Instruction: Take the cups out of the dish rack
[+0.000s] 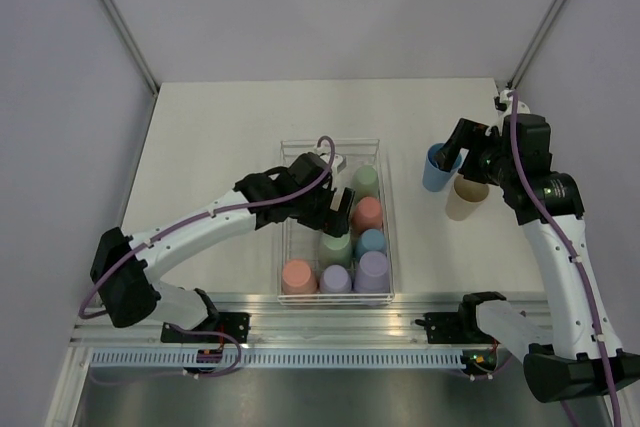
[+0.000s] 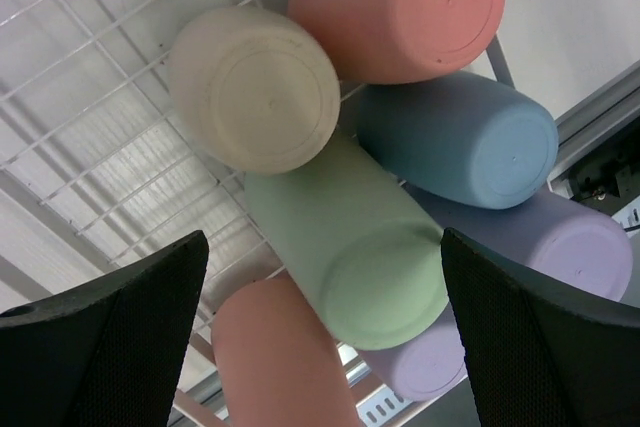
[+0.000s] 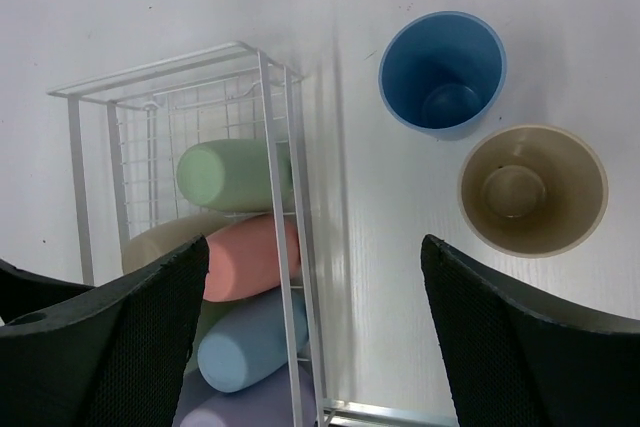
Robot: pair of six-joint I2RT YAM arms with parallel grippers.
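The white wire dish rack [image 1: 331,142] holds several upside-down cups. My left gripper [image 1: 338,209] is open and hangs over a pale green cup [image 2: 350,247], which sits between its fingers [image 2: 110,337] without touching them. Around it are a beige cup [image 2: 255,87], salmon cups [image 2: 400,7], a blue cup [image 2: 460,137] and lavender cups [image 2: 580,242]. My right gripper [image 1: 452,152] is open and empty above the table, right of the rack [image 3: 290,197]. A blue cup [image 3: 442,69] and a beige cup [image 3: 533,189] stand upright on the table beside it.
The two upright cups on the table also show in the top view, blue [image 1: 437,167] and beige [image 1: 466,197]. A metal rail [image 1: 330,325] runs along the near edge. Grey walls enclose the table on three sides.
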